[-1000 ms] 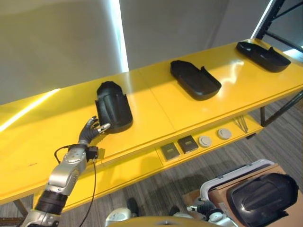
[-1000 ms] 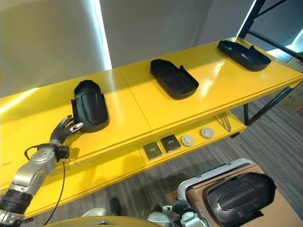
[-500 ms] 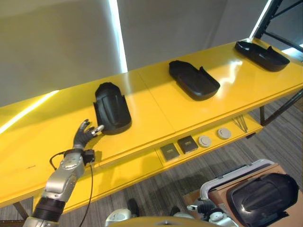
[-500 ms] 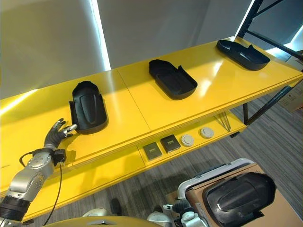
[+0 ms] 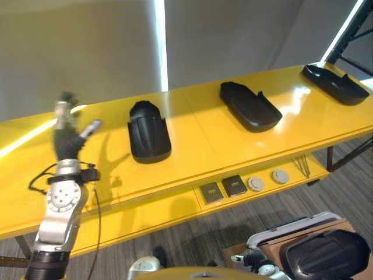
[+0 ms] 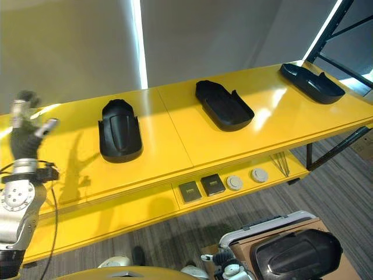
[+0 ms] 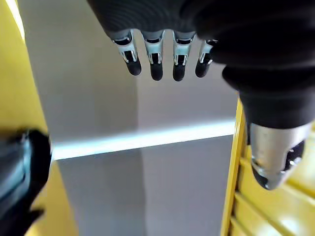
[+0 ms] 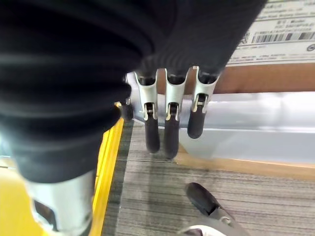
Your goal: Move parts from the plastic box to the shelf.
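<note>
Left hand (image 5: 69, 140) is up left of the nearest part (image 5: 148, 131), well clear, fingers (image 7: 155, 61) spread and empty. Three parts lie on the shelf (image 5: 204, 140); another sits in the box (image 5: 291, 230), below the shelf's right end. Right hand (image 8: 170, 118) hangs relaxed beside the box. I'd turn squarely, reach low, and grip that part by both edges.

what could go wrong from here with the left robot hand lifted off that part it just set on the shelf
1. The left robot hand is raised, open, beside the leftmost black part; swinging back low could knock the part along the yellow shelf.
2. Three black parts already lie on the shelf, the farthest near its end, so the next one must go in a gap between them or at the shelf's near end.
3. Another part sits high in the plastic box, with the right robot hand open by the box's wall.
</note>
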Motion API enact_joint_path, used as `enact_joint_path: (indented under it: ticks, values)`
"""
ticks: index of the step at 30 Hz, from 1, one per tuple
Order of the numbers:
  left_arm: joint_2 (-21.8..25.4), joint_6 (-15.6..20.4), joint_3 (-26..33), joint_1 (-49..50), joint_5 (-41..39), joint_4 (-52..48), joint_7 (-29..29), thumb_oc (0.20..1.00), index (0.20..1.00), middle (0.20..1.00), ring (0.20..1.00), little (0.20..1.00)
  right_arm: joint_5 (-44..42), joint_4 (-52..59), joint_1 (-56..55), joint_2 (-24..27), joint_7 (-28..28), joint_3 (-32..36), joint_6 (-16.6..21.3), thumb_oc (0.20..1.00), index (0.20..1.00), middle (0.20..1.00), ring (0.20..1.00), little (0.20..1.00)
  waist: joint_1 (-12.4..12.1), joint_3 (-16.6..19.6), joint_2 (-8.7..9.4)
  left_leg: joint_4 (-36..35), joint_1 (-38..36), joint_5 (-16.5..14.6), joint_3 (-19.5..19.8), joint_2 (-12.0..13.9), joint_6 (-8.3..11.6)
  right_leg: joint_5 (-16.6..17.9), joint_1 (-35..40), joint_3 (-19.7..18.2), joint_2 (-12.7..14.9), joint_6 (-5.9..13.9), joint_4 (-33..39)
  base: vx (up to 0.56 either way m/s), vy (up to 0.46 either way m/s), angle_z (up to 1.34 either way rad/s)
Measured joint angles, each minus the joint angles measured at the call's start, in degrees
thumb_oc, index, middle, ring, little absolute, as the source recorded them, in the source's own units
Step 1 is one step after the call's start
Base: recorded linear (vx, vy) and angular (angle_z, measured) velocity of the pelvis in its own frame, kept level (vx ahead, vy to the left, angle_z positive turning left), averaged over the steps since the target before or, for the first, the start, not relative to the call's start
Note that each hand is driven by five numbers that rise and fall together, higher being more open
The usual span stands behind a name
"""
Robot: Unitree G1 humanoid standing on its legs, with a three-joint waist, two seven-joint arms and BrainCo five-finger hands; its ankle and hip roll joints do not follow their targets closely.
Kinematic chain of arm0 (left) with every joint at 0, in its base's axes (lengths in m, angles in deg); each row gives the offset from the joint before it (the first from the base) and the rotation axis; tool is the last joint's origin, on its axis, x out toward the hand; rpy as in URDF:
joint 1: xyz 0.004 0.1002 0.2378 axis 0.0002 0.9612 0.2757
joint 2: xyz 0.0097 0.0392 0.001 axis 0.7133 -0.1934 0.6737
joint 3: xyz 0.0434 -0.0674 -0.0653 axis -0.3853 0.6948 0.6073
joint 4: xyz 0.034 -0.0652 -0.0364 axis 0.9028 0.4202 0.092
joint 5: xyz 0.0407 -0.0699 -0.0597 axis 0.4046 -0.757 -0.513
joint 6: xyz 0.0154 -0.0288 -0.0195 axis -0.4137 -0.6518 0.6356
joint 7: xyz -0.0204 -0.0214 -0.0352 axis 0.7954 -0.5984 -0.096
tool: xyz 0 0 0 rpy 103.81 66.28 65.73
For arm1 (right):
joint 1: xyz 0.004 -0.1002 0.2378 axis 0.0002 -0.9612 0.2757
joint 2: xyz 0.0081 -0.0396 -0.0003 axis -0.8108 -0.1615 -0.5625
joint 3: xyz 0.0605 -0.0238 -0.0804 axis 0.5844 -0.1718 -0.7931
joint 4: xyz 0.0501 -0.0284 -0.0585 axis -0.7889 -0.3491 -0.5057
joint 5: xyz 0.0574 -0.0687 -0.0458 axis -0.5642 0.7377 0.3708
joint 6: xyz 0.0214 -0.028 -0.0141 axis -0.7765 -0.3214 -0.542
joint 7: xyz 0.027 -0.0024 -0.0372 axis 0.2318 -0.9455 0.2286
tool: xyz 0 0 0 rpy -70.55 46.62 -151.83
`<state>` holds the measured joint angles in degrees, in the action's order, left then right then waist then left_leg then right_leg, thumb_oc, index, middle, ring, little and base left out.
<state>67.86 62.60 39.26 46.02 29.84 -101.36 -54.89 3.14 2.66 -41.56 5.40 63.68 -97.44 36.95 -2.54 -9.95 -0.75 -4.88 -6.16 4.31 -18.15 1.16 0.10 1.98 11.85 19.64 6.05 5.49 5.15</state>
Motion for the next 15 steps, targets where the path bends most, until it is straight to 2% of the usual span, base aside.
enact_joint_path:
  ticks: [1, 3, 6, 7, 11, 15]
  values:
    - [0.0, -0.6, -1.7, -0.1, -1.9, -0.2, -4.3, 0.780, 0.780, 0.780, 0.780, 0.780, 0.1, -0.1, 0.2, 0.0, 0.0, 0.0, 0.3, 1.000, 1.000, 1.000, 1.000, 1.000, 0.4, 0.0, 0.02, 0.0, 0.0, 0.0, -0.1, 0.0, 0.02, 0.0, -0.1, -0.1, 0.0, 0.00, 0.0, 0.00, 0.036, -0.04]
    - [0.1, -2.4, -4.6, -0.1, -4.9, -1.2, -12.0, 0.200, 0.200, 0.200, 0.200, 0.200, 1.4, -0.4, 0.6, -0.1, 0.0, 0.6, 0.9, 1.000, 1.000, 1.000, 1.000, 1.000, 0.8, 0.1, -0.09, 0.0, 0.1, 0.1, -0.4, 0.0, 0.09, 0.0, -0.3, -0.2, 0.1, 0.00, 0.0, 0.00, 0.036, -0.08]
    - [1.4, -5.5, -7.1, -0.1, -9.7, -2.0, -22.1, 0.200, 0.200, 0.200, 0.200, 0.200, 2.2, -0.8, 0.8, -0.2, 0.0, 1.2, 1.5, 1.000, 1.000, 1.000, 1.000, 1.000, 1.7, 0.3, -0.48, 0.0, 0.1, 0.1, -0.8, 0.0, 0.18, 0.2, -0.5, -0.4, 0.1, 0.11, 0.0, 0.01, 0.048, -0.07]
    - [3.6, -6.7, -7.4, -0.1, -11.3, -2.0, -26.5, 0.200, 0.200, 0.200, 0.200, 0.200, 2.2, -0.8, 1.0, 0.0, 0.0, 1.4, 2.1, 1.000, 1.000, 1.000, 1.000, 1.000, 2.2, 0.5, -0.86, 0.0, 0.1, 0.1, -1.0, 0.1, 0.16, 0.2, -0.7, -0.5, 0.1, 0.11, 0.0, 0.01, 0.044, -0.07]
    - [7.0, -8.9, -7.3, 0.3, -15.1, -2.0, -36.0, 0.200, 0.200, 0.200, 0.200, 0.200, 4.4, -2.3, 1.1, 0.6, 0.1, 2.2, 2.5, 1.000, 1.000, 1.000, 1.000, 1.000, 2.3, 1.5, -2.49, 0.0, -0.1, -0.3, -2.1, 0.1, 0.25, 0.2, -1.0, -1.7, 0.1, 0.21, 0.0, 0.01, 0.052, -0.12]
    - [7.2, -10.7, -7.3, 2.8, -15.8, -1.7, -38.7, 0.200, 0.200, 0.200, 0.200, 0.200, 4.5, -2.3, 0.9, 2.0, 0.6, 2.3, 2.7, 1.000, 1.000, 1.000, 1.000, 1.000, 2.4, 2.2, -3.59, 0.0, 0.0, -0.3, -2.1, 0.1, 0.25, 0.2, -1.1, -1.7, 0.1, 0.31, 0.0, 0.01, 0.037, -0.02]
